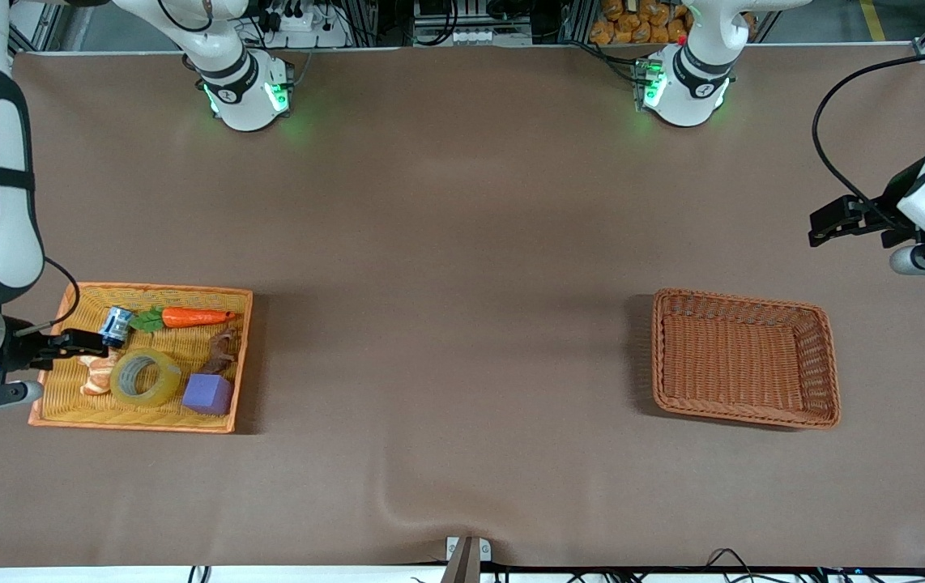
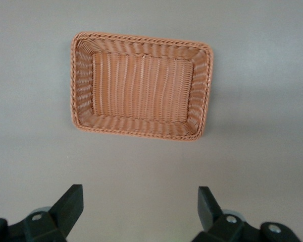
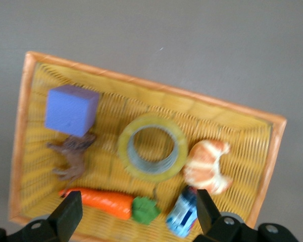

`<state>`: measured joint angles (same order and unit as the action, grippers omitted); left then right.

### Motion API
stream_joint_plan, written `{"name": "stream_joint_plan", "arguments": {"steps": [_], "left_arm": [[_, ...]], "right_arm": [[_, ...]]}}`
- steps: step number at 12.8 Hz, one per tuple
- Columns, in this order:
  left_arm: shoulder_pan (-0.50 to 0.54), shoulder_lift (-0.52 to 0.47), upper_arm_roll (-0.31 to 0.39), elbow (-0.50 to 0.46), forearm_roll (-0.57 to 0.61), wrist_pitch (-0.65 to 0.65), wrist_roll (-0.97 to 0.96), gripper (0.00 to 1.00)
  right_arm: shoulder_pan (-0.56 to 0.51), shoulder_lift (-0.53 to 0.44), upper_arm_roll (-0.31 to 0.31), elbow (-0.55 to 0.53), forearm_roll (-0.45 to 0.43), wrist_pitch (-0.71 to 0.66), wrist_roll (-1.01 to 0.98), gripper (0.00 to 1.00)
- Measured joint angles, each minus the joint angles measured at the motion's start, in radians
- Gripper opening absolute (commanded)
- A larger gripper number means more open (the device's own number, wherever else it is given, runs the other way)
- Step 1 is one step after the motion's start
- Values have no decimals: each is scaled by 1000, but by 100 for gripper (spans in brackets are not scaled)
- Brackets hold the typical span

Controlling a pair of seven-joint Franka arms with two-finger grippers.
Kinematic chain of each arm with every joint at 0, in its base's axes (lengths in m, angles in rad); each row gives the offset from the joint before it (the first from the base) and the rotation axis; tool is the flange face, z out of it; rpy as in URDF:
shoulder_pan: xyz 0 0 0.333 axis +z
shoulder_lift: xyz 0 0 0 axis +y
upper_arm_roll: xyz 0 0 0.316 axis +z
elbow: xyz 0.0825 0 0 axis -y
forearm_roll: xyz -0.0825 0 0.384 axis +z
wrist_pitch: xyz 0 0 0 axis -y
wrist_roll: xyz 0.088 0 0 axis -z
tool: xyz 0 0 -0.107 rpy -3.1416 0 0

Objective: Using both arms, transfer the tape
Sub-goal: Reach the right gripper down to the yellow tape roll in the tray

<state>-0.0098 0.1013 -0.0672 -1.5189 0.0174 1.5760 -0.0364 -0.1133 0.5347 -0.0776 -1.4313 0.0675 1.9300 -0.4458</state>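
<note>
The tape (image 1: 145, 377), a yellowish translucent roll with a grey core, lies flat in the yellow-orange basket (image 1: 155, 287) at the right arm's end of the table. My right gripper (image 1: 80, 344) hovers open over that basket, above the blue can and croissant toy, with nothing between its fingers. In the right wrist view the tape (image 3: 152, 146) lies a little ahead of the open right gripper (image 3: 137, 204). My left gripper (image 1: 825, 223) hangs open and empty over bare table at the left arm's end. In the left wrist view the open left gripper (image 2: 140, 196) points toward the brown basket.
A brown wicker basket (image 1: 742, 298) stands empty at the left arm's end, its rim (image 2: 141, 40) also in the left wrist view. Beside the tape lie a toy carrot (image 1: 195, 317), purple cube (image 1: 207, 394), croissant toy (image 1: 96, 374), blue can (image 1: 116, 325) and brown animal figure (image 1: 222, 348).
</note>
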Motion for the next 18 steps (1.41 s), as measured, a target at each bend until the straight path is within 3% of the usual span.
{"name": "stream_joint_plan", "arguments": {"steps": [5, 9, 14, 18], "left_arm": [[-4, 44, 0, 0, 0, 59, 0, 100], [-8, 91, -4, 3, 0, 101, 0, 100], [-28, 219, -8, 24, 0, 225, -1, 100], [-20, 249, -7, 32, 0, 245, 0, 100]], "right_arm": [[-20, 83, -3, 0, 0, 47, -145, 100], [-55, 161, -4, 0, 0, 186, -298, 100], [-60, 199, 0, 0, 0, 192, -521, 100], [-57, 217, 3, -3, 0, 191, -635, 100]]}}
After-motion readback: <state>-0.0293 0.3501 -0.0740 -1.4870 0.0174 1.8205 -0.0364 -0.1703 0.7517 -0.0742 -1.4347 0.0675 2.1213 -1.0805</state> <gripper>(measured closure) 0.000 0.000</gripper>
